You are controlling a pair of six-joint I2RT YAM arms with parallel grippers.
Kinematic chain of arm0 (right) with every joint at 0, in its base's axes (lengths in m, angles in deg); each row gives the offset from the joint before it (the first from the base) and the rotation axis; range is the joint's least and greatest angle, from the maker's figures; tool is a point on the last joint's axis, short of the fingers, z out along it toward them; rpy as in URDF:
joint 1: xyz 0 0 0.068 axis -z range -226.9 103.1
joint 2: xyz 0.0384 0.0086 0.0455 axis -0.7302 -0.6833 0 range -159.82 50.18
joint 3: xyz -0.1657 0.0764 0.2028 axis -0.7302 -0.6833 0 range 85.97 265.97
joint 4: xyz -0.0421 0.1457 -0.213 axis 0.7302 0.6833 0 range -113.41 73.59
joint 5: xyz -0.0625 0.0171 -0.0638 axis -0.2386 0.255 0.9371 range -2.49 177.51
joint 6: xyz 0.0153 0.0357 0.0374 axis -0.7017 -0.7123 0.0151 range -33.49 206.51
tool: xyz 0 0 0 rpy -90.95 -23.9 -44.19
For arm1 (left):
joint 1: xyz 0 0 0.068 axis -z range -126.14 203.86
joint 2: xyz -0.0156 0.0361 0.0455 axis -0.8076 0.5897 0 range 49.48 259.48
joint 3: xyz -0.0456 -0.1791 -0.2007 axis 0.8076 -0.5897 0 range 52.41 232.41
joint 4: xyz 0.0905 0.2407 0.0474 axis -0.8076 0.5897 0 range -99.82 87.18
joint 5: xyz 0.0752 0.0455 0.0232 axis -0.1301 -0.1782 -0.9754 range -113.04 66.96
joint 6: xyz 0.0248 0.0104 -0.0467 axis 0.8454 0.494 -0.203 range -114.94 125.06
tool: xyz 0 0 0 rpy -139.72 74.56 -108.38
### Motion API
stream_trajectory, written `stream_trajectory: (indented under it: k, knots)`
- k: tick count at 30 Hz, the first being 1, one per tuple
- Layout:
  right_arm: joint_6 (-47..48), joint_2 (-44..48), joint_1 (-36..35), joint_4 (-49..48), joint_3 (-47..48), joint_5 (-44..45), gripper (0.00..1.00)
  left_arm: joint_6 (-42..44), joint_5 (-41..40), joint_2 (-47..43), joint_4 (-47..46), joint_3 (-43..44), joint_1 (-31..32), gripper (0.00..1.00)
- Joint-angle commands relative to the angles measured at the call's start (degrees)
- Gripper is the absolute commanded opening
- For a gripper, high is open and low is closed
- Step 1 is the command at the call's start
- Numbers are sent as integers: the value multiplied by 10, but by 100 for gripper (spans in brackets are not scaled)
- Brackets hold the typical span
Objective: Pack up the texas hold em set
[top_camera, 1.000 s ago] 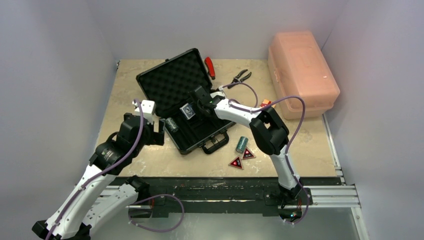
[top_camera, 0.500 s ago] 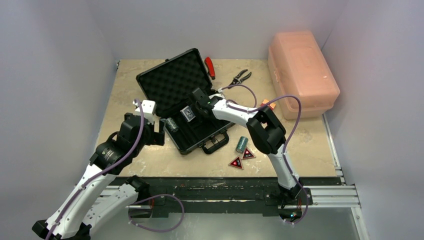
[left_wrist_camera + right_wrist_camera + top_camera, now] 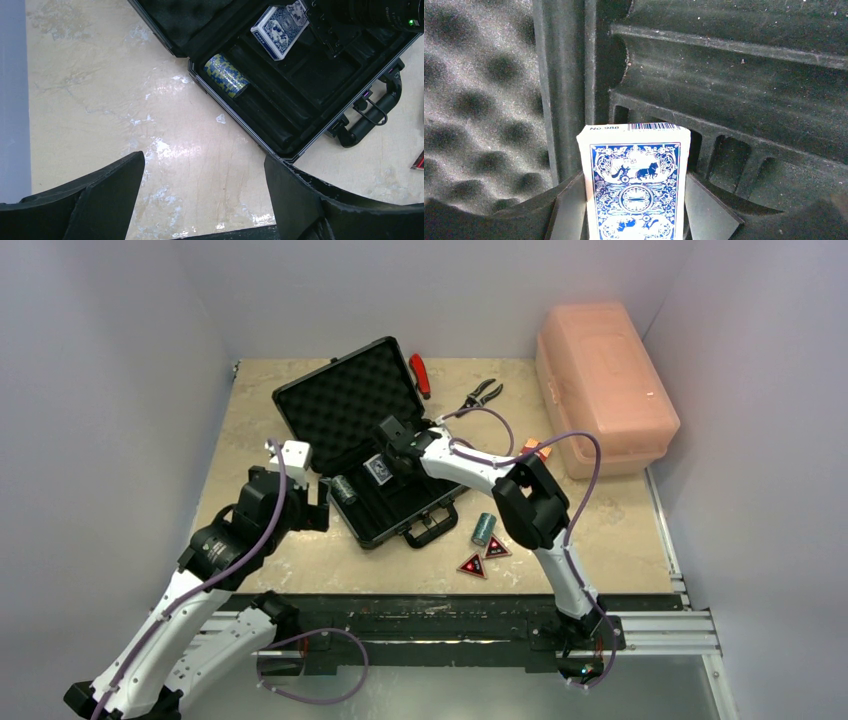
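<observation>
**A:** Start nearest us. What's loose, and how will it handle?

**B:** Two red-black triangles (image 3: 472,565) lie flat on the counter (image 3: 620,540), with a teal chip roll (image 3: 484,529) just behind them. The triangles look thin and stiff, so I'd pinch one across an edge. The roll is probably dense and free to roll away. I'd clamp it end to end so the stack stays together.

**A:** And the left gripper (image 3: 202,159)?

**B:** It's spread wide and empty, hanging over bare counter just beside the briefcase (image 3: 340,405). A second chip roll (image 3: 227,75) already sits in a tray groove at that corner.

**A:** What about the right gripper (image 3: 636,210)?

**B:** It's closed on the blue card deck (image 3: 634,150), with a finger on each long side. The deck hangs over the tray close to the hinge, next to the foam lid. I'd guess it's a light, stiff, glossy carton that could slip or dent, so moderate pressure on those long sides suits it.

**A:** Anything farther back?

**B:** The orange-red deck (image 3: 531,448) sits on the counter just beside the pink box (image 3: 600,380), partly hidden by the right arm. It should handle the same way, so take it by the long sides too.
</observation>
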Motion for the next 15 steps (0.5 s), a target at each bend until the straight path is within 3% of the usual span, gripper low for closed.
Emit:
stream_trajectory:
  k: [1,7,12,15]
  knots:
    - [-14,-12,1,48,32,55,33,-5,2,-5,-8,18,-3,89]
    - [-20,-13,1,42,9,32,38,-6,5,-6,-8,17,-2,89]
    - [-21,-1,0,36,-23,8,64,-47,-19,3,7,30,-2,94]
    - [-19,15,0,31,-48,7,83,-111,-6,30,68,117,-2,94]
